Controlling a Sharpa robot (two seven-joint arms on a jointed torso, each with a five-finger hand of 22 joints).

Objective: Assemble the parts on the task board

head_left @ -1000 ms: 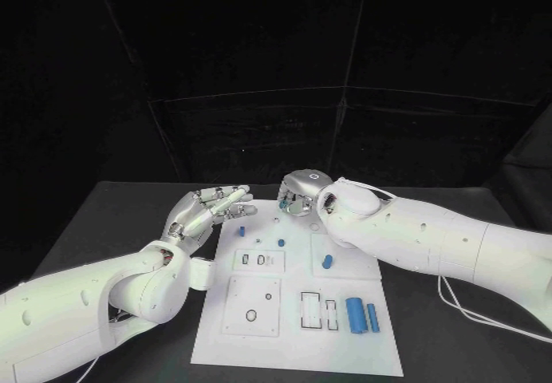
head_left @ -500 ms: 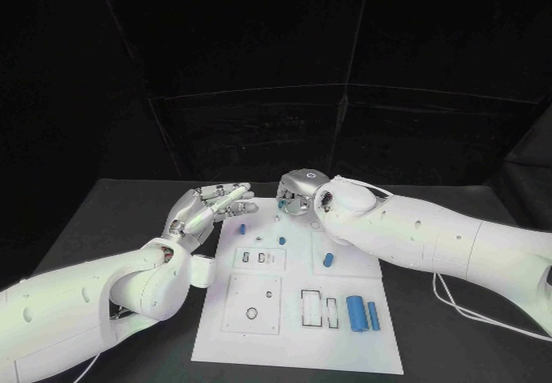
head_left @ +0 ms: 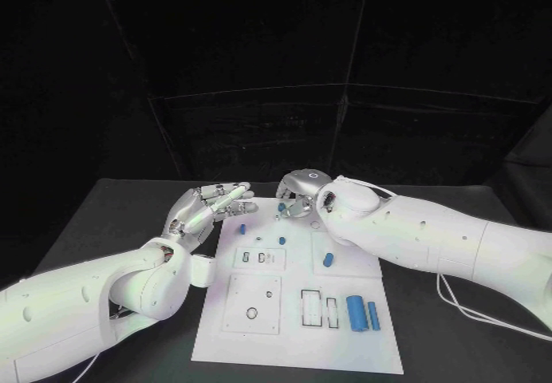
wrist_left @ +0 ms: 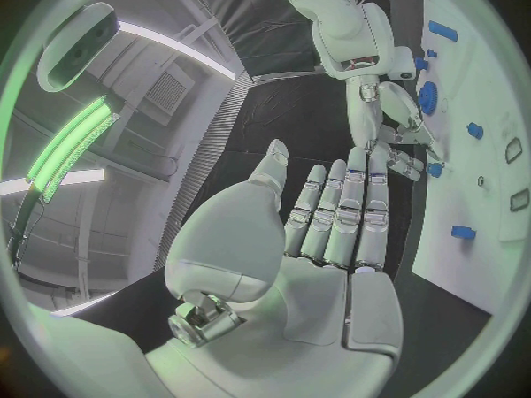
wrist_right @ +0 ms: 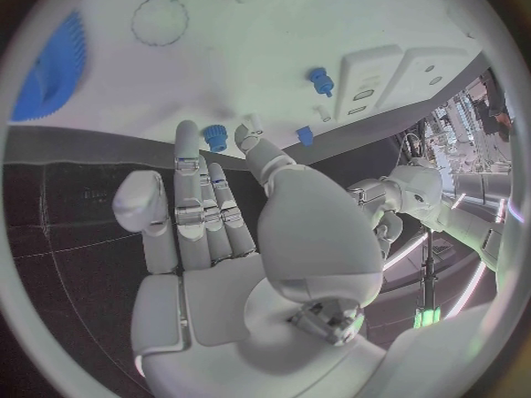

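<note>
The white task board (head_left: 345, 275) lies lengthwise in the middle of the table. My right hand (head_left: 299, 191) hangs over its far edge, and a small blue part (head_left: 281, 207) sits between its thumb and a fingertip. The right wrist view shows the same blue part (wrist_right: 215, 135) standing free there, on the board (wrist_right: 265, 26). My left hand (head_left: 213, 203) floats beside the board's far left corner, fingers straight and apart, holding nothing. The left wrist view shows the right hand (wrist_left: 388, 124) reaching down to the board.
Loose blue parts lie on the board: a small peg (head_left: 242, 231), a tiny one (head_left: 280, 241), an oval piece (head_left: 328, 260), a cylinder (head_left: 356, 314) and a bar (head_left: 372, 317). A blue gear (wrist_right: 50, 66) lies near the far edge. Sockets (head_left: 260, 258) and slots (head_left: 313, 309) are cut into the board.
The right hand has shifted slightly left and its fingers have opened away from the small blue part. The left hand has barely moved.
</note>
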